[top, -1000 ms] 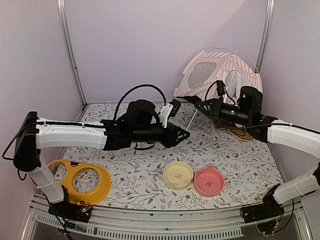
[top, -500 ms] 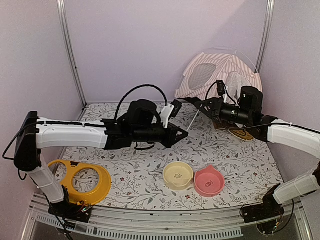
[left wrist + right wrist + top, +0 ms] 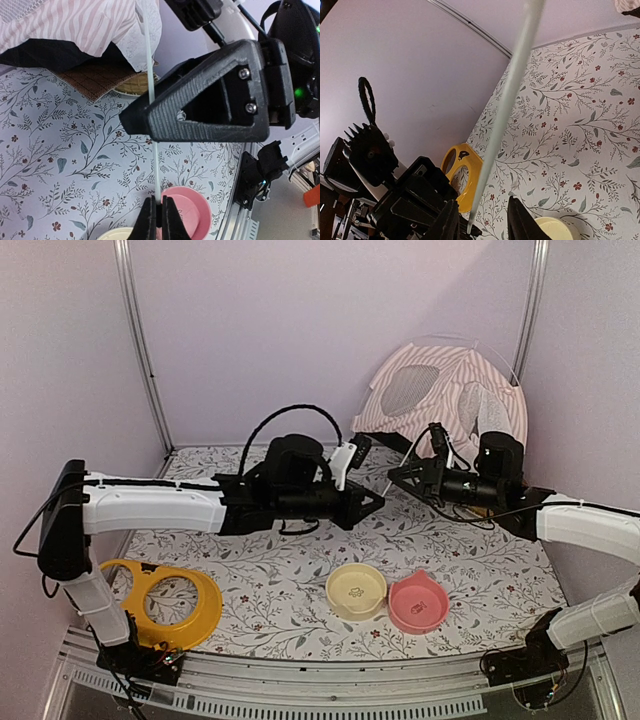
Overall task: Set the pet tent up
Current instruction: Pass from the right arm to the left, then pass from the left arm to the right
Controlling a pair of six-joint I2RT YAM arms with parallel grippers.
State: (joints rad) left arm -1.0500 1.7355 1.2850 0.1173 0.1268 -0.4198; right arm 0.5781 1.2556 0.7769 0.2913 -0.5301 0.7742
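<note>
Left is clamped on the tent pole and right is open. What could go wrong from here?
1. Only the left gripper grips the thin pole. The right gripper has its jaws open around the pole's middle, so the pole may twist or slip.
2. The two grippers sit very close, so a move by either could knock the other.
3. Pulling the pole may topple the pet tent.

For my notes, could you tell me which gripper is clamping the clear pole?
The left gripper: shut on the pole, while the right gripper stands open around it.
</note>
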